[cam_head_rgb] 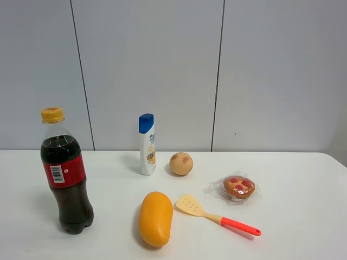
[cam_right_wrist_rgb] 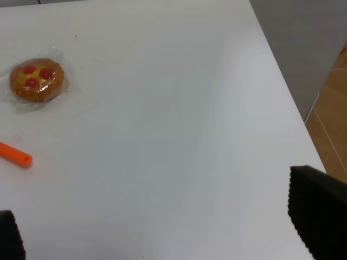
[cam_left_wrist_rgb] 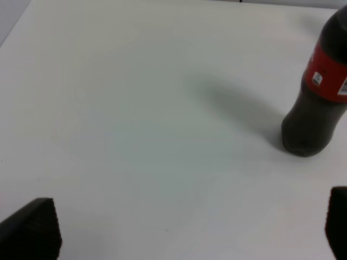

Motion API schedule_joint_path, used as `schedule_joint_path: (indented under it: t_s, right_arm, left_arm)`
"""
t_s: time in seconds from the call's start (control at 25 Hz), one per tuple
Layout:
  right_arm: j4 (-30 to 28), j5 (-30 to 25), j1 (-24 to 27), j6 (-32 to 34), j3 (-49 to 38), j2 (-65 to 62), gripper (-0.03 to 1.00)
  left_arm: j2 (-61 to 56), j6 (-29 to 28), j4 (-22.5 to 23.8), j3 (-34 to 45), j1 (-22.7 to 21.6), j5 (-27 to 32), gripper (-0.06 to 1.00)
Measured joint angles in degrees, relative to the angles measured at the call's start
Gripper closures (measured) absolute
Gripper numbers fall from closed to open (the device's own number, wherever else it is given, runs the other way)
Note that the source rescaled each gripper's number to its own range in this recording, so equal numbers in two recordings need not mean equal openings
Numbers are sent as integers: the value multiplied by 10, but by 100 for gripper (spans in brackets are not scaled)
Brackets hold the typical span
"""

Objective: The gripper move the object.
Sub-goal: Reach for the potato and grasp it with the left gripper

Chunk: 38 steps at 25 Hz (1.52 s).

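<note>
The object, a small round tan-orange peach (cam_head_rgb: 181, 163) with a reddish blush, sits on the white table (cam_head_rgb: 303, 179) just right of a shampoo bottle, in the exterior high view only. Neither arm shows in that view. My left gripper (cam_left_wrist_rgb: 190, 230) is open above bare table, its fingertips (cam_left_wrist_rgb: 32, 227) wide apart, with the cola bottle (cam_left_wrist_rgb: 320, 92) off to one side. My right gripper (cam_right_wrist_rgb: 162, 222) is open above bare table near the table's right edge, its fingertips (cam_right_wrist_rgb: 317, 211) wide apart. Both are empty and far from the peach.
A cola bottle (cam_head_rgb: 65, 173) stands front left. A white shampoo bottle (cam_head_rgb: 147, 144) stands beside the peach. An orange-yellow mango (cam_head_rgb: 155, 218) and a yellow spatula with a red handle (cam_head_rgb: 217, 215) lie in front. A wrapped pastry with red spots (cam_head_rgb: 238, 187) lies right, also in the right wrist view (cam_right_wrist_rgb: 37, 80).
</note>
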State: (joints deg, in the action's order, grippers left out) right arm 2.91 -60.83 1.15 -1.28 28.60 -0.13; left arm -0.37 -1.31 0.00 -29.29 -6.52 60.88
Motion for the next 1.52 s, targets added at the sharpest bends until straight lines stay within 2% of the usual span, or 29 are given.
schedule_joint_path:
  t_s: [1.52]
  right_arm:
    - [0,0,0,0,0,0,-3]
  left_arm:
    - [0,0,0,0,0,0,-6]
